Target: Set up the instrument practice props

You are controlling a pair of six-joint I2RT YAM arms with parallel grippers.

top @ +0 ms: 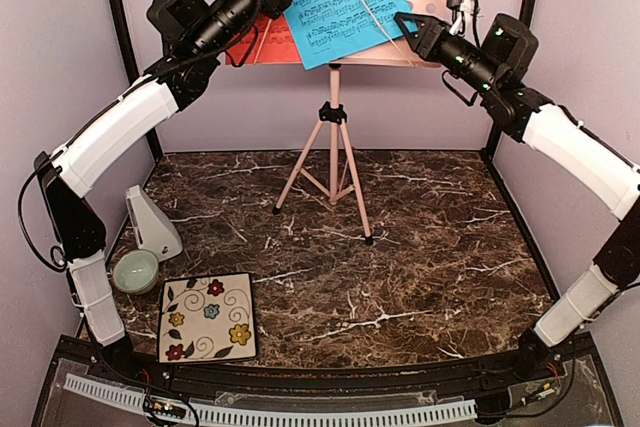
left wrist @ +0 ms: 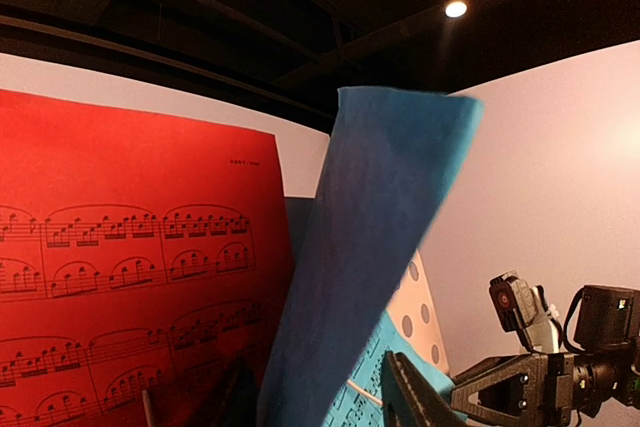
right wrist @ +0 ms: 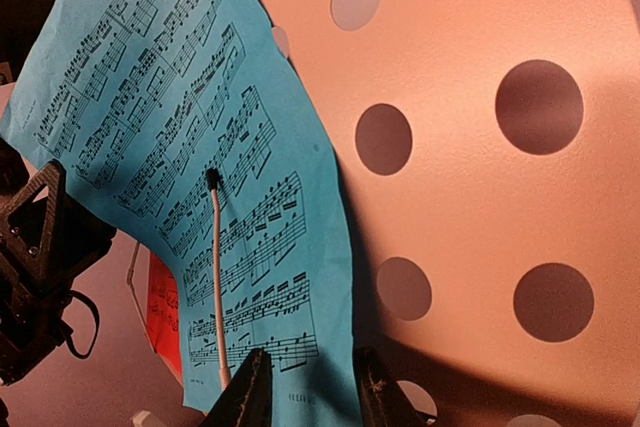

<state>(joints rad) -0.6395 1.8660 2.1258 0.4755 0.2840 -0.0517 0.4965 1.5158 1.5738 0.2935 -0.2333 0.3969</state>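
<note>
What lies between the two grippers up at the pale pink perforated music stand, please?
The blue sheet of printed music, as the top view shows.

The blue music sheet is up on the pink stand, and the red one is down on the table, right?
Not quite. The red sheet is up on the pink stand too, left of the blue sheet, as the top view shows.
</note>
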